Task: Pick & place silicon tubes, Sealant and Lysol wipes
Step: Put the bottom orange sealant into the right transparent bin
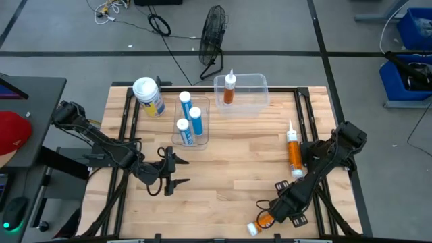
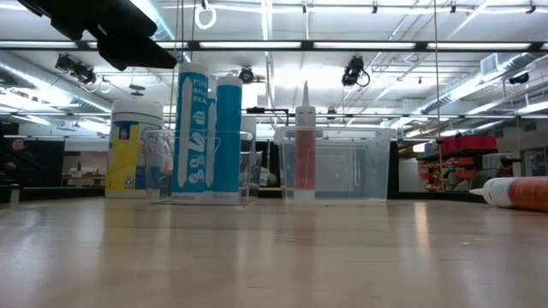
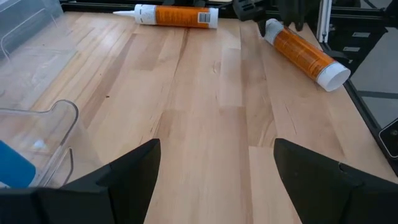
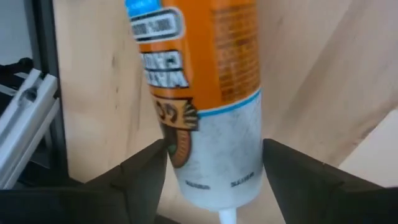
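**Partly hidden: an orange tube between the right fingers**

Only the white base end and part of the body of the orange sealant tube (image 1: 260, 223) at the table's near right edge show from above, the right gripper (image 1: 280, 210) covering its nozzle end. The right wrist view fills that in: the tube's orange label and white nozzle end lie between the two dark fingers (image 4: 142, 171), which stand spread on either side of it; whether they touch it cannot be told. A second orange sealant tube (image 1: 294, 152) lies flat near the right edge, and a third (image 1: 229, 88) stands upright in a clear plastic bin (image 1: 256, 86) at the far side.

Left of that bin, three slim blue silicone tubes (image 1: 190, 119) with white caps stand in a narrower clear container (image 1: 204, 131). The Lysol wipes (image 1: 150, 96), a stout canister with a round white lid, stand just left of them on the pale wooden table (image 1: 229, 169); the low view shows the yellow-and-blue label partly behind the container wall.

The left gripper (image 1: 177, 170) hangs over the table's left middle, fingers wide apart and empty.
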### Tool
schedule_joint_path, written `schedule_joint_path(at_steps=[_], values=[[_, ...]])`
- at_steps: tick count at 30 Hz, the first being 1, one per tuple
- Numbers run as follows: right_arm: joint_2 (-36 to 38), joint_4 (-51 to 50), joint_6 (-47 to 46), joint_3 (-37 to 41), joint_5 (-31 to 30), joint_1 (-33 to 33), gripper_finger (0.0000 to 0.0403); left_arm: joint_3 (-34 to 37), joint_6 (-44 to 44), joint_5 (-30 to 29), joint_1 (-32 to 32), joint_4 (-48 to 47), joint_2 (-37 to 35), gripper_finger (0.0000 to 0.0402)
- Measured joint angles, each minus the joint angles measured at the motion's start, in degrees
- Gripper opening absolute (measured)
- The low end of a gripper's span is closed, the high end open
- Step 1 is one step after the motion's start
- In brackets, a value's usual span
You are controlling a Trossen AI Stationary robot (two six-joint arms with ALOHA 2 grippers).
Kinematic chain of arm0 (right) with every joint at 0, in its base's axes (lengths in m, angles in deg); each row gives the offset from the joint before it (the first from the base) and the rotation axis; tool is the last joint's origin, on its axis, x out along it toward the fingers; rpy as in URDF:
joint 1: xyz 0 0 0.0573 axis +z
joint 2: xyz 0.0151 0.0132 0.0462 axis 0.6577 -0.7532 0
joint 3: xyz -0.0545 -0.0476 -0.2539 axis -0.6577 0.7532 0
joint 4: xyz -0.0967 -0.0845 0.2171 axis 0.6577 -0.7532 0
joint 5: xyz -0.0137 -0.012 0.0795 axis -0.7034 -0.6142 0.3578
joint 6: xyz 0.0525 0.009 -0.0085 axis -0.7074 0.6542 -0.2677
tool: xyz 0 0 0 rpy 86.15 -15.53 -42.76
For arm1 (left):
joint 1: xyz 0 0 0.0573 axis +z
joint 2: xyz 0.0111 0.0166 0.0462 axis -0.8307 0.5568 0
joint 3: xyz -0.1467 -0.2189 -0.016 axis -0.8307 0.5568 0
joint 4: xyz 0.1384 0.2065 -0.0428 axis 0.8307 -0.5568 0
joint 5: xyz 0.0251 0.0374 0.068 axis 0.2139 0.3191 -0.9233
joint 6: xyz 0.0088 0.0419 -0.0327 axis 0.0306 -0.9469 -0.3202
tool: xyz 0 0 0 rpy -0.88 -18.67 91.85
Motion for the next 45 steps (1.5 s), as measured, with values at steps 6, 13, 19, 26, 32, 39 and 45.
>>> schedule_joint_path(at_steps=[6, 13, 19, 26, 32, 39, 45], values=[[0.1, 6.0, -1.6, 3.3, 0.5, 0.9, 0.0265, 0.0, 0.1, 0.0, 0.0, 0.0, 0.0, 0.0319], [0.4, 11.6, -4.6, 6.7, 0.1, 0.8, 0.0264, 0.0, 0.1, 0.0, 0.0, 0.0, 0.0, 0.0319], [0.3, 11.6, -4.6, 6.7, -0.5, 0.8, 0.0221, 0.0, 0.1, 0.0, 0.0, 0.1, 0.0, 0.0319], [0.0, 9.8, -5.5, 4.5, -1.5, 0.9, 0.0204, 0.0, 0.1, 0.0, 0.0, 0.1, 0.0, 0.0319], [-0.4, 3.3, -7.8, -0.1, -12.8, 0.5, 0.0204, 0.0, 0.1, 0.0, 0.0, 0.1, 0.0, 0.0319], [-0.3, 2.1, -9.5, -4.1, -25.1, 0.2, 0.0203, 0.0, 0.1, 0.0, 0.0, 0.1, 0.0, 0.0319], [-0.2, 1.1, -14.6, -8.5, -39.7, -0.7, 0.0203, 0.0, -0.8, 0.0, 0.0, 0.4, 0.0, 0.0319]])
